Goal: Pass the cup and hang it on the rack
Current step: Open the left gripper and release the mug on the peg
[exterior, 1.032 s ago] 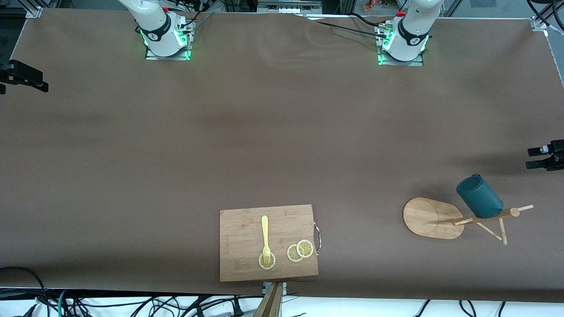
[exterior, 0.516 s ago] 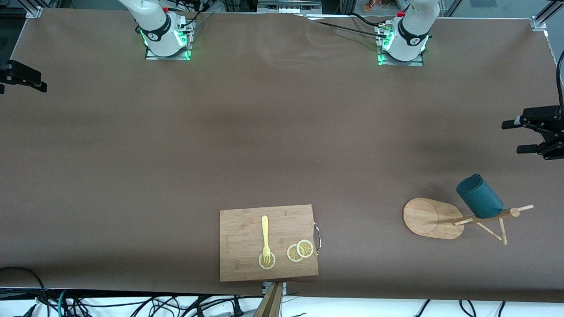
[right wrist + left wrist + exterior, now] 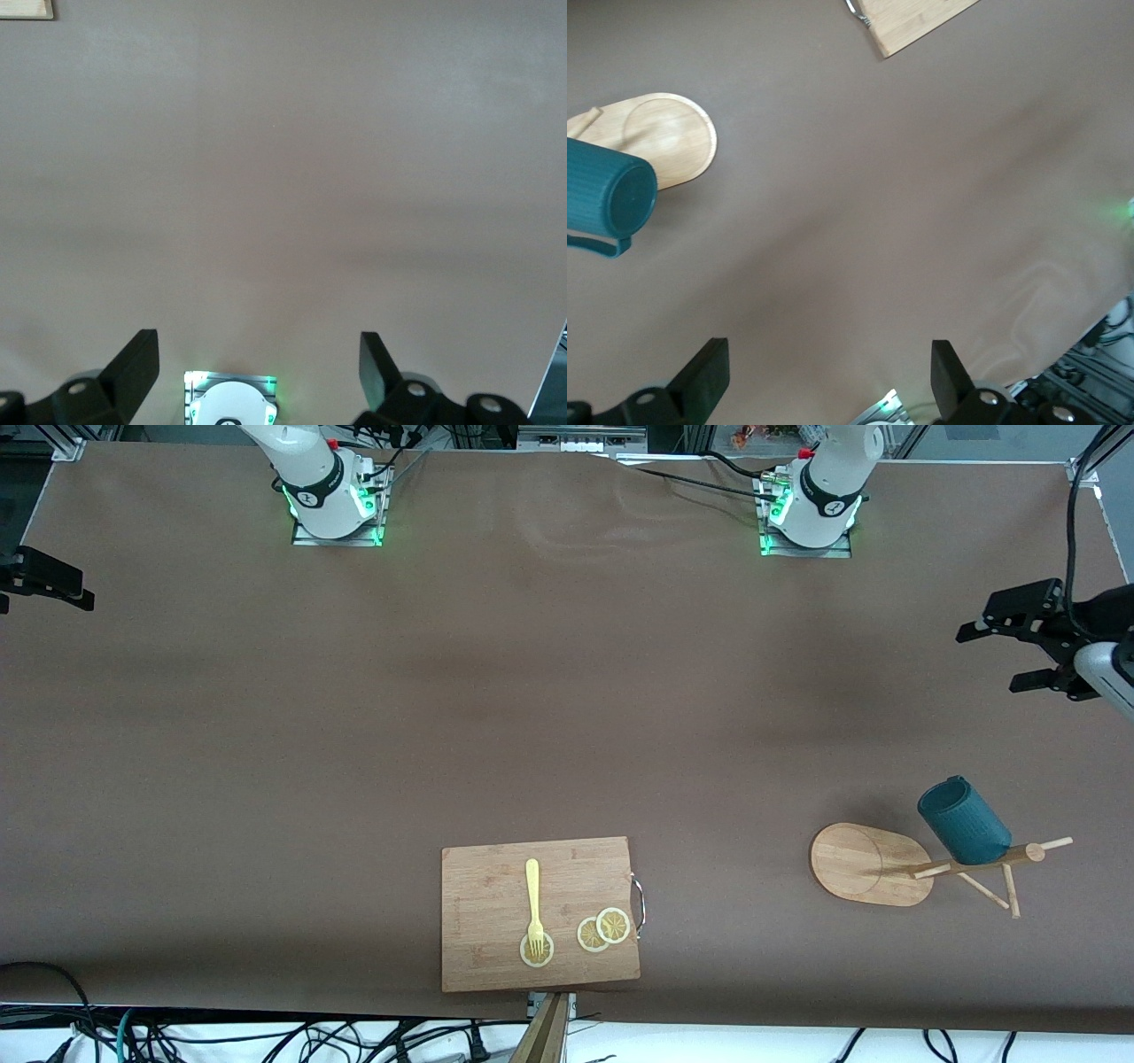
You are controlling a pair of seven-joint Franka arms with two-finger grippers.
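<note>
The cup (image 3: 964, 824) covered the peg it hung on, so the hold stayed unseen. The right gripper (image 3: 35, 580) ran off the front view's edge, its arm out of frame. The cutting board (image 3: 917, 19) was cropped in the left wrist view, and the rack (image 3: 656, 137) base partly hidden.
</note>
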